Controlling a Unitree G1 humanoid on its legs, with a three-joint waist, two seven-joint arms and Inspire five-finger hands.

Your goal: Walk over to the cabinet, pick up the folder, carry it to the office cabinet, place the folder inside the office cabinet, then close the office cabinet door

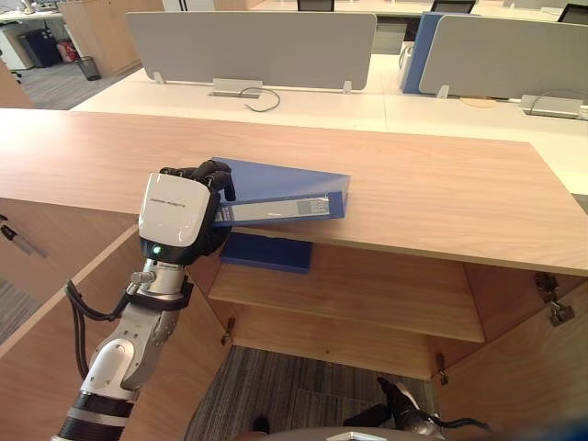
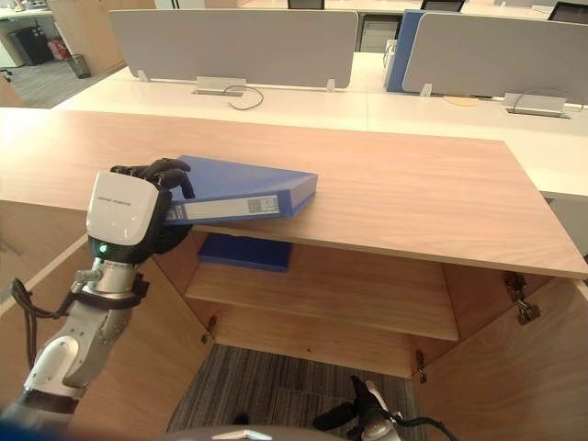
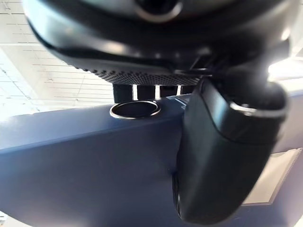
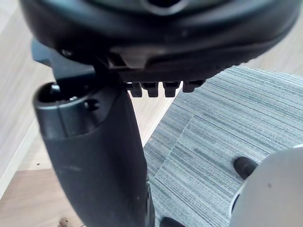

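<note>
Left hand [image 1: 175, 216] clamped the near end of the blue folder [image 1: 285, 184], which lay overhanging the cabinet top's [image 1: 441, 197] front edge. Right hand [image 1: 400, 401] hung low. Pick-up seemed in hand; next, I reckoned, a level lift clear.

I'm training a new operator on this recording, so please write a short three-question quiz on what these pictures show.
1. True or false: the left hand is curled round the blue folder at the front edge of the cabinet top.
2. The cabinet doors are: A) open, B) shut, C) removed.
3. Fill in: a second blue folder lies inside the cabinet on the ___.

Key: 1 true; 2 A; 3 shelf.
</note>
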